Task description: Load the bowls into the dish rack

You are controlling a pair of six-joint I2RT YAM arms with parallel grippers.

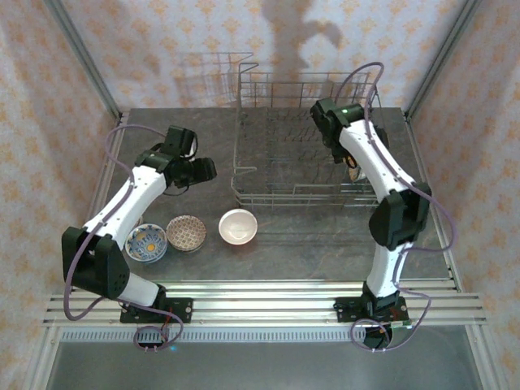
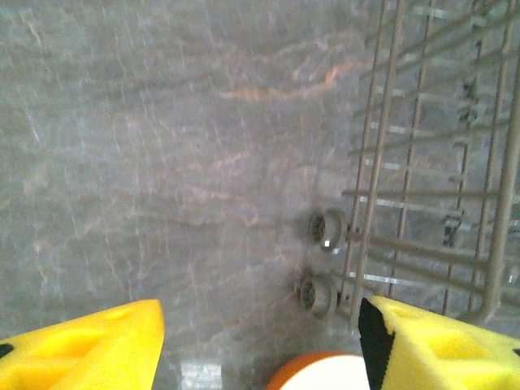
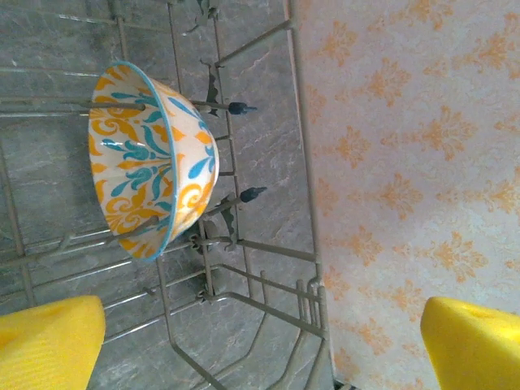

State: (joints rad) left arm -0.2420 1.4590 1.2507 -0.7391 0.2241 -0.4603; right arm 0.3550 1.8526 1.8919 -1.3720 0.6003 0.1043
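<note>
**One Bowl Racked, Three Waiting on the Counter**

My right jaws hang wide open and empty inside the right part of the dish rack [image 1: 284, 154], their yellow fingers [image 3: 49, 341] far apart at the bottom corners of the right wrist view. Just beyond them an orange-and-teal bowl [image 3: 150, 158] stands on edge among the rack's tines, close to the rack's wire wall.

My left jaws hover over the grey counter [image 1: 284, 244] just left of the rack, only partly open with nothing clamped. In the left wrist view the rack's wire corner and its two small wheels [image 2: 327, 227] lie ahead of one finger, and an orange-rimmed bowl [image 2: 321, 375] peeks in at the bottom edge — whether it touches a finger I cannot tell.

Three bowls sit in a row on the near-left counter: a blue-and-yellow bowl [image 1: 146, 242], a brown speckled bowl [image 1: 186, 232] touching it, and a white bowl [image 1: 238, 226] slightly apart.
</note>
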